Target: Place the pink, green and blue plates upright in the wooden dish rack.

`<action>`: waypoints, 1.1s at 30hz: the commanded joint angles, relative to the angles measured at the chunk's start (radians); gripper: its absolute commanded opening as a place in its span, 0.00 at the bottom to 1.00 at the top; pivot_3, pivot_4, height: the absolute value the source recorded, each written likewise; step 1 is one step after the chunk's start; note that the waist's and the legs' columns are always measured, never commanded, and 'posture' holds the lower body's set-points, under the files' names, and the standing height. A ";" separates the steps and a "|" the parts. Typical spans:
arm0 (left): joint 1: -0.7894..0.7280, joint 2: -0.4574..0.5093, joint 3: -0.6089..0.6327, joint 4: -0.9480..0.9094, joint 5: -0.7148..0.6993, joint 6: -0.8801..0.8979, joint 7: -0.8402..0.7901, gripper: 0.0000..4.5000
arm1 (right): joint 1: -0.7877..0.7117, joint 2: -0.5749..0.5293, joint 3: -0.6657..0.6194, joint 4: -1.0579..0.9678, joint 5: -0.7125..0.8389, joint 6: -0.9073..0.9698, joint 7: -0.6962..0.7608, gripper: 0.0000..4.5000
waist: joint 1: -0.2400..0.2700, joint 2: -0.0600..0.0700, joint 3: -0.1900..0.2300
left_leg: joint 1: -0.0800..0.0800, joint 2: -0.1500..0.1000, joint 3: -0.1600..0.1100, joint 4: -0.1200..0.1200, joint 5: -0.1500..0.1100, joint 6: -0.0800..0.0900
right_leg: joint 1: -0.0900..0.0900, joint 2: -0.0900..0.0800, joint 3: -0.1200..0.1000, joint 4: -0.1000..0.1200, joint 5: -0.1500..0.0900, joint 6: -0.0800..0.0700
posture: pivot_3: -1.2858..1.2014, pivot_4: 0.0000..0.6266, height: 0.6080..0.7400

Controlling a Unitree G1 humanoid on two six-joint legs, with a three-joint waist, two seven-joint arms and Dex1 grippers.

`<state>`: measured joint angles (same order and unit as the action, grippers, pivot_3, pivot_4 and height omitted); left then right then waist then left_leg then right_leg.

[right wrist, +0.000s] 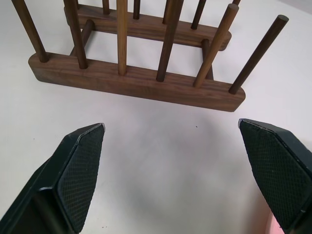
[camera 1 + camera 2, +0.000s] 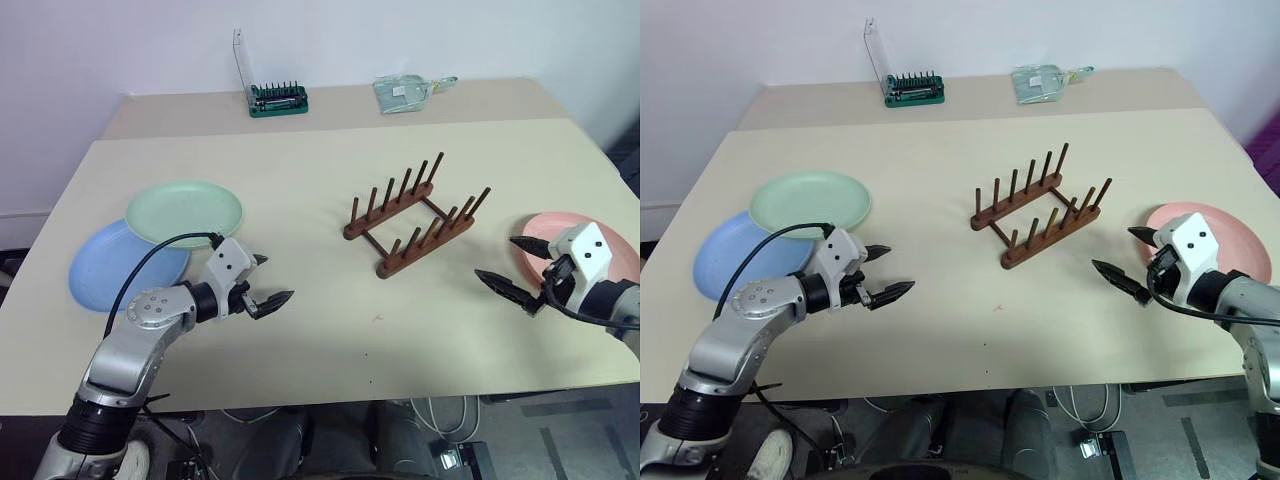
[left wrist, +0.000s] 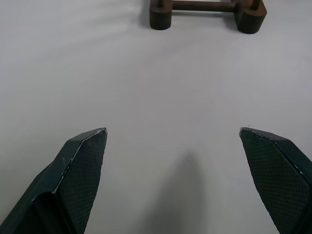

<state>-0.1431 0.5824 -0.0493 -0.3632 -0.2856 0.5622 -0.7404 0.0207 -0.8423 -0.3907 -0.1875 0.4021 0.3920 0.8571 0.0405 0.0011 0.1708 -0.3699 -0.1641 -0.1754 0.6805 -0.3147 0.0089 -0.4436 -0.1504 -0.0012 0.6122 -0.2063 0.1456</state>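
Both grippers empty, all three plates flat on the surface

The left gripper [image 2: 265, 286] and right gripper [image 2: 512, 270] hover with fingers wide apart, aimed inward at the bare wooden dish rack [image 2: 415, 214] at centre; green plate [image 2: 185, 212] overlaps blue plate [image 2: 115, 266] at left, pink plate [image 2: 560, 228] lies beside the right gripper, likely first.

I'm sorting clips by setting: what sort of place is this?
Probably a lab or workshop, not a kitchen: a bare table against a plain wall, a green tray of screwdriver bits, and cables on the floor.

Lab bench; bit set [image 2: 278, 99] by bare wall.
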 commanded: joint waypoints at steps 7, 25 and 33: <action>0.008 -0.013 -0.014 -0.040 0.002 -0.021 0.030 0.99 | -0.080 0.009 0.043 0.043 -0.025 -0.050 -0.014 1.00 | 0.002 0.000 0.000 | 0.000 0.000 0.000 0.000 0.000 0.000 | 0.000 0.000 0.000 0.000 0.000 0.000 | 0.52 0.24 0.96; -0.108 -0.098 -0.184 0.105 0.043 -0.060 -0.035 0.99 | 0.015 0.044 0.082 -0.138 0.004 0.020 -0.045 1.00 | 0.009 0.000 0.000 | 0.000 0.000 0.000 0.001 0.000 0.000 | 0.000 0.000 0.000 0.000 0.000 0.000 | 0.52 0.24 0.96; -0.345 -0.408 -0.403 0.455 0.201 -0.145 0.055 0.99 | 0.106 0.022 0.079 -0.277 0.048 0.089 -0.009 1.00 | 0.015 -0.001 0.001 | 0.000 0.001 0.004 0.002 0.000 0.001 | 0.001 0.001 0.002 -0.002 0.002 0.002 | 0.52 0.24 0.96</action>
<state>-0.4686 0.1931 -0.4346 0.0437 -0.1176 0.4406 -0.7111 0.1301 -0.8223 -0.2994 -0.4186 0.4340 0.4753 0.8595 0.0557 -0.0001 0.1716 -0.3696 -0.1627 -0.1717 0.6822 -0.3149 0.0094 -0.4429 -0.1494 0.0005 0.6104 -0.2042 0.1472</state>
